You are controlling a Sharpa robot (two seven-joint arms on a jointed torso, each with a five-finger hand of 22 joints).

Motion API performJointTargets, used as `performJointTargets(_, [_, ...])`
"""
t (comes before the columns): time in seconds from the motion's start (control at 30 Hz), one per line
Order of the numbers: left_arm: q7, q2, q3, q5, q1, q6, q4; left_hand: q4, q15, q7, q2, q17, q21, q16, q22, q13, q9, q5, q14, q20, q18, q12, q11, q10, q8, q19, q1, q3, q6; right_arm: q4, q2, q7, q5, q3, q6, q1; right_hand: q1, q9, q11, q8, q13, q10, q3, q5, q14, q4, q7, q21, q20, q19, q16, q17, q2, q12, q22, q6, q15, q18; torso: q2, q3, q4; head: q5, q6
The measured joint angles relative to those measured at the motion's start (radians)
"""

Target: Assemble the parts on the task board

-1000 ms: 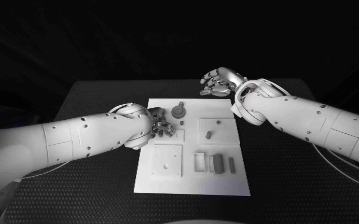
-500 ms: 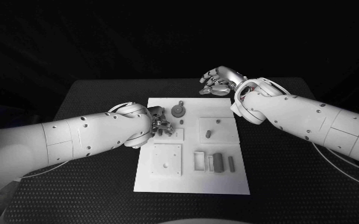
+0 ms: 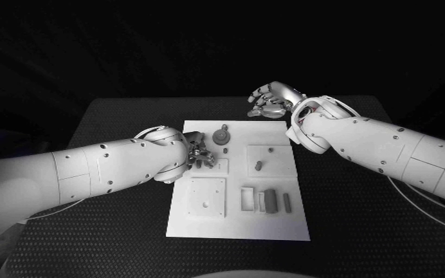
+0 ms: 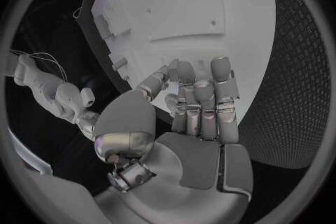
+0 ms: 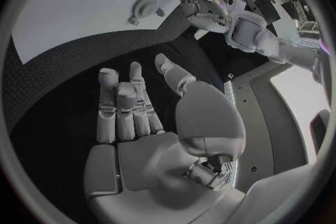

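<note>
Task board (image 3: 239, 226) lying flat at the middle of the black table (image 3: 111, 123), its long axis running away from the robot. Left hand (image 3: 199, 156) low over the board's left edge, beside a small raised square plate (image 3: 212, 166); the wrist view shows its fingers (image 4: 203, 103) curled together, thumb close, but whether a part sits between them cannot be told. Right hand (image 3: 272, 103) raised off the board's far right corner, over bare table, fingers loosely curled and holding nothing. Parts on the board: a round disc with a stub (image 3: 222, 138) near the far edge, just beyond the left hand; a small peg (image 3: 260, 166) on the right-hand square; upright blocks (image 3: 270, 201) in a row toward the near right. The left hand is judged nearer most parts; the disc lies directly ahead of its fingertips, nothing between.
</note>
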Motion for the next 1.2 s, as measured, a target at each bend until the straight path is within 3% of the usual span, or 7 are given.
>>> performJointTargets(1.2, [-0.002, -0.002, 0.001, -0.015, 0.000, 0.016, -0.001, 0.001, 0.000, -0.002, 0.000, -0.011, 0.015, 0.016, 0.000, -0.003, 0.006, 0.008, 0.000, 0.000, 0.000, 0.008, 0.002, 0.001, 0.012, 0.000, 0.000, 0.001, 0.002, 0.000, 0.000, 0.001, 0.002, 0.000, 0.005, 0.000, -0.004, -0.002, 0.000, 0.000, 0.001, 0.000, 0.000, 0.000, 0.000, 0.000, 0.004, 0.000, 0.001, 0.000, 0.000, -0.001, 0.004, -0.004, 0.000, 0.001, 0.000, 0.000, 0.000, -0.0004, -0.0001, 0.001, -0.002])
